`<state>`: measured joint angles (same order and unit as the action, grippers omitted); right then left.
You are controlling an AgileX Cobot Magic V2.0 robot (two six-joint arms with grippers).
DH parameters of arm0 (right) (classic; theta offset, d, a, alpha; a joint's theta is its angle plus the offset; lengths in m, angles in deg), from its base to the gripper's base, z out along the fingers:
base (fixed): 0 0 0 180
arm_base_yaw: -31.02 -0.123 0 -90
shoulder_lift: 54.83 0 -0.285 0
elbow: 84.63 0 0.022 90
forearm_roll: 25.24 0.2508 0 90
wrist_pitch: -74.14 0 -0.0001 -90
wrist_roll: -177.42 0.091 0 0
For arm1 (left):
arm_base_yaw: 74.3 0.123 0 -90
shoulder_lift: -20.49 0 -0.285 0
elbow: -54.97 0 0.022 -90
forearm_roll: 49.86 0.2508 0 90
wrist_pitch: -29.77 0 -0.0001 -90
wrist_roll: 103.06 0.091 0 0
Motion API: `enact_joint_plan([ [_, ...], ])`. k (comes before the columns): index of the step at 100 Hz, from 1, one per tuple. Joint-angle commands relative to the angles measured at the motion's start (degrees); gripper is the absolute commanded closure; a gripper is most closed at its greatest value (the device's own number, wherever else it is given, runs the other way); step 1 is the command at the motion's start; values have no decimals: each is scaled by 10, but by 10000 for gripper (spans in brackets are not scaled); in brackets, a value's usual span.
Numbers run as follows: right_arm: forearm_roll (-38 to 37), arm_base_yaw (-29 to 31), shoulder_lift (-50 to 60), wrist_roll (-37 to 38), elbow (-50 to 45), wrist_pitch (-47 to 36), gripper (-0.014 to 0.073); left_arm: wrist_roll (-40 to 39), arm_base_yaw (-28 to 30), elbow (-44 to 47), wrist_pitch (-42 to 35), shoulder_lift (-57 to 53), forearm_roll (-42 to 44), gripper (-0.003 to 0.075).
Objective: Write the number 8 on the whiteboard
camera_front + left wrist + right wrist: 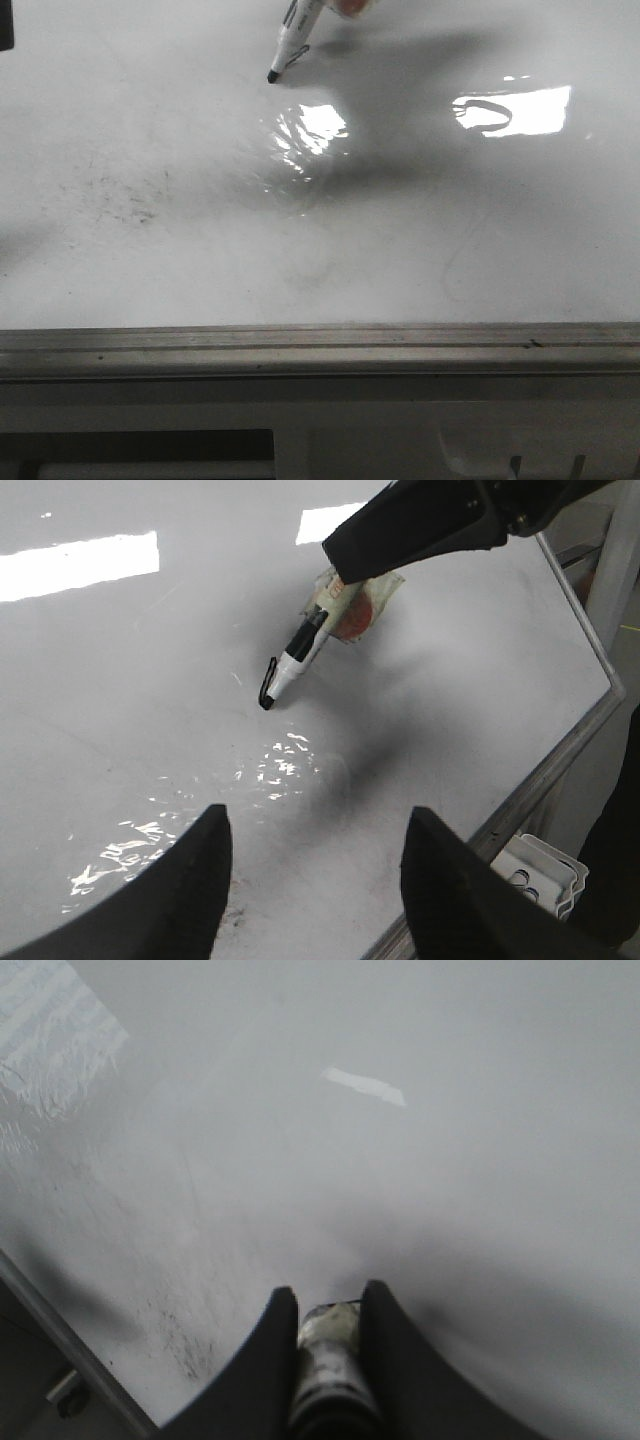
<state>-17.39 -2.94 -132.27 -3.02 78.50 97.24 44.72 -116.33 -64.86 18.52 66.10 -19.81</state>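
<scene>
In the front view, the whiteboard [200, 270] fills about the upper two thirds of the picture, glossy and white, with two bright glare patches and some faint grey smudges on its left part. A grey metal rail [320, 345] runs along its near edge. At the top, a marker pen [292, 38] comes down tilted, and its black tip touches the board. Just beside the tip there is a short thin black stroke [299, 56], the only ink of the number 8 that can be seen; no full figure is visible. The hand that holds the pen is cut off by the top edge.

In the left wrist view, the left gripper [315, 865] hangs over the board with its two dark fingers [195, 880] wide apart and nothing between them. Farther away, the right gripper [355, 590] holds the pen [300, 652] at its upper end, which is wrapped in a pale, partly reddish cover. The pen leans with its tip on the board, and a short curved black line [268, 680] lies right at the tip. The rail [560, 750] borders the board on one side.

In the right wrist view, the right gripper [330, 1320] is closed around the wrapped pen end [328, 1345], both fingers pressing its sides. The board [400, 1180] lies beyond, grey-white, with small dark specks near its edge.
</scene>
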Motion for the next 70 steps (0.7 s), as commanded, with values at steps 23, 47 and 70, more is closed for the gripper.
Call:
enact_joint_plan([
  [23,-84,16,27,-17,-3,94,657,-4,-3,-16,-46,1,-11,368],
  [47,-64,-29,8,12,-9,-17,657,-4,-3,-16,-46,1,-11,368],
  [70,-88,30,24,30,-8,-28,645,-4,-3,-16,-46,1,-12,368],
])
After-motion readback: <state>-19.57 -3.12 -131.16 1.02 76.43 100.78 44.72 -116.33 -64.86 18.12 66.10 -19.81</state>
